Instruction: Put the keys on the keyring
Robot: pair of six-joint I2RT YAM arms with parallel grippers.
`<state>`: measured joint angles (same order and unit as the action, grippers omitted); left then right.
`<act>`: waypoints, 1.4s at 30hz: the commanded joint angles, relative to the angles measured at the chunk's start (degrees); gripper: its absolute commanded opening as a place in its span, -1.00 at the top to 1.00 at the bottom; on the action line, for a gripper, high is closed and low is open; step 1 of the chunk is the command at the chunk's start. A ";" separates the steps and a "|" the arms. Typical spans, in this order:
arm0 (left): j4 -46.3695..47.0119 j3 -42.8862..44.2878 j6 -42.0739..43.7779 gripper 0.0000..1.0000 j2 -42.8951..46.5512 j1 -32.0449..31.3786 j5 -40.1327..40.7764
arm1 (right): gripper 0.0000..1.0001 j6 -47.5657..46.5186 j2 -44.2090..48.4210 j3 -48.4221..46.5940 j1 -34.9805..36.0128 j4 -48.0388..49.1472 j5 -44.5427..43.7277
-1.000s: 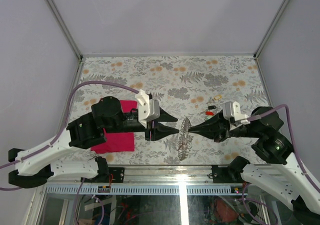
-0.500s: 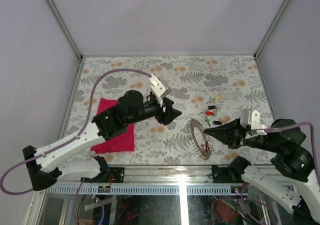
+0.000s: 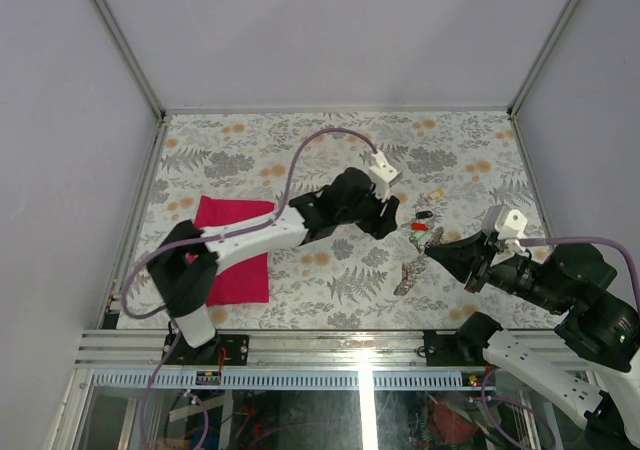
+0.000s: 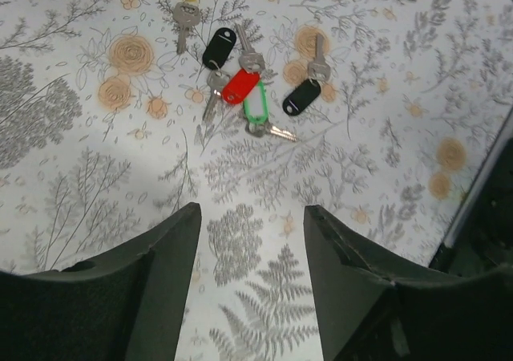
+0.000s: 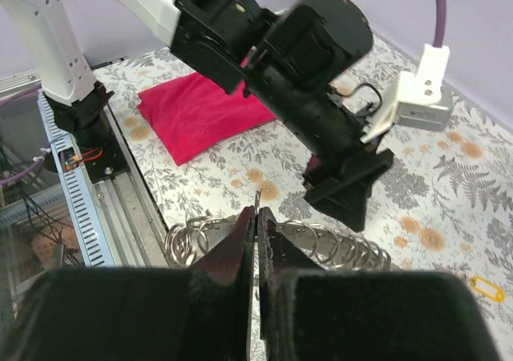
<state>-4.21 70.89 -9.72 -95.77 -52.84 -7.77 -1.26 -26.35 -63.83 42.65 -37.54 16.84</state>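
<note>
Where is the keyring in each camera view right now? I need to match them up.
Top external: the keyring dangles from the right gripper, low and right of centre.
Left wrist: not in view; only the keys show.
Right wrist: its coils show bottom centre, behind the shut gripper.
Shared landmark: the flowered tablecloth, in all three.

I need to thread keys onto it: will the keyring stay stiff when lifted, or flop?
Probably floppy: the keyring sags as a bunched strand from the shut right gripper. The right wrist view shows it as many linked loops, so it would likely swing and twist. It seems light, since a fingertip pinch alone holds it.
</note>
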 commanded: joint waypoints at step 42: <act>1.03 38.60 -2.64 0.00 -42.16 -6.14 2.17 | 1.00 6.34 1.51 -1.76 0.02 3.23 -3.47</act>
<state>-6.92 106.72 -13.54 -136.33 -58.59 -4.93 3.53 -25.10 -64.86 42.65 -39.18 11.68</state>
